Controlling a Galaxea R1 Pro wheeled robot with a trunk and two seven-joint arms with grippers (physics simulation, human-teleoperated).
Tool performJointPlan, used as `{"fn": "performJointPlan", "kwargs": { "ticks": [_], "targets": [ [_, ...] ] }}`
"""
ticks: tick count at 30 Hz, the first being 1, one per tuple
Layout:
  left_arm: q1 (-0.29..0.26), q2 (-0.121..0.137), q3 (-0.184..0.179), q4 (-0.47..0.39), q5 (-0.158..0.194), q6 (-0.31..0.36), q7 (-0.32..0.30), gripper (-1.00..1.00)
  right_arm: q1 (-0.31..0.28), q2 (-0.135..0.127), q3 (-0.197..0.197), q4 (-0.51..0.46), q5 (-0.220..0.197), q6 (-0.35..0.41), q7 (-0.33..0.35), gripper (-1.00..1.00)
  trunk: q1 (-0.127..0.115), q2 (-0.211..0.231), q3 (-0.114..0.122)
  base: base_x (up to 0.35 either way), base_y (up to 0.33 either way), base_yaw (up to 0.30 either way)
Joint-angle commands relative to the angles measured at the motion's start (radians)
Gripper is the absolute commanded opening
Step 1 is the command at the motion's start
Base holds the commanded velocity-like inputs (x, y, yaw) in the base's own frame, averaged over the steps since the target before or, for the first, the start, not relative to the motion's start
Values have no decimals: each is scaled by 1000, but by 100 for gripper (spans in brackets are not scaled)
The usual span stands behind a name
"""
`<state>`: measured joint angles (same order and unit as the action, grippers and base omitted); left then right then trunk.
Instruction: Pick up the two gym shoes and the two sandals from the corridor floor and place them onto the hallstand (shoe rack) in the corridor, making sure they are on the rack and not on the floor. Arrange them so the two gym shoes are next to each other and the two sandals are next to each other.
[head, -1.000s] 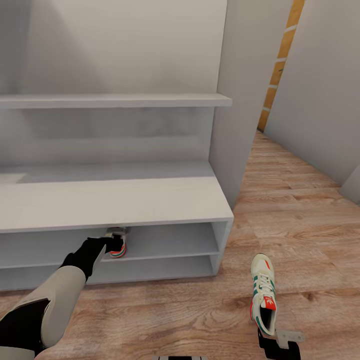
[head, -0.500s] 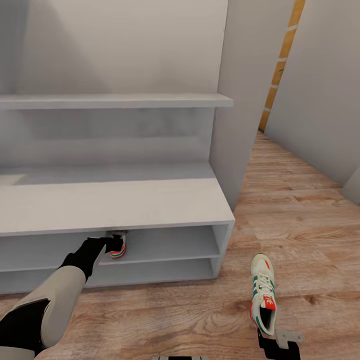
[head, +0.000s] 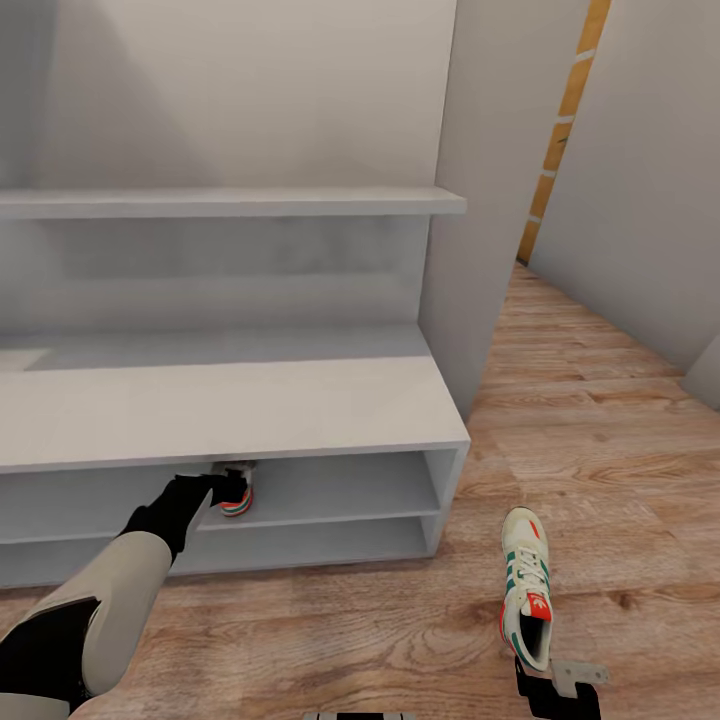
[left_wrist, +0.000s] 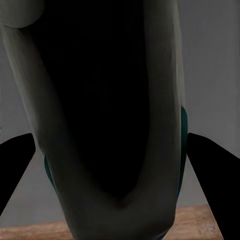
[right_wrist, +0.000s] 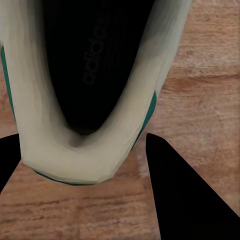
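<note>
Reaching into the hallstand (head: 240, 400), the left gripper (head: 222, 488) has one gym shoe (head: 236, 490) on the upper open shelf just under the bench top, heel pinched between its fingers (left_wrist: 15, 165) as far as the wrist cam shows. The other gym shoe (head: 527, 585) is held up above the corridor floor (head: 600, 450) off the hallstand's right end, toe toward the wall. The right gripper (head: 548, 690) is at its heel, fingers (right_wrist: 185, 195) either side, holding it.
</note>
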<state>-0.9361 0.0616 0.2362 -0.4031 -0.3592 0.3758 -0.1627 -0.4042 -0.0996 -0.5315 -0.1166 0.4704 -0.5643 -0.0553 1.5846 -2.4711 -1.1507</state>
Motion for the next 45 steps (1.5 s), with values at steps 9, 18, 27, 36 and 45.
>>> {"fn": "performJointPlan", "kwargs": {
  "ticks": [9, 18, 27, 36, 45],
  "targets": [
    [-1, 1, 9, -3, -10, 3, -9, 100, -1, 0, -4, 2, 10, -3, -8, -100, 0, 0, -1, 0, 0, 0],
    [0, 3, 8, -3, -12, 0, -9, 100, -1, 0, -4, 2, 10, -3, -8, -100, 0, 0, -1, -104, 0, 0],
    [1, 2, 6, -2, -12, 0, -9, 100, -1, 0, -4, 2, 10, -3, -8, -100, 0, 0, -1, -318, 0, 0],
    [8, 4, 7, -2, -11, -5, -11, 100, -1, 0, -4, 2, 10, -3, -8, -100, 0, 0, -1, -327, 54, 0],
    [130, 43, 13, 1, 26, -135, -19, 100, -1, 0, -4, 2, 10, -3, -8, -100, 0, 0, -1, -291, 150, 0]
  ]
}}
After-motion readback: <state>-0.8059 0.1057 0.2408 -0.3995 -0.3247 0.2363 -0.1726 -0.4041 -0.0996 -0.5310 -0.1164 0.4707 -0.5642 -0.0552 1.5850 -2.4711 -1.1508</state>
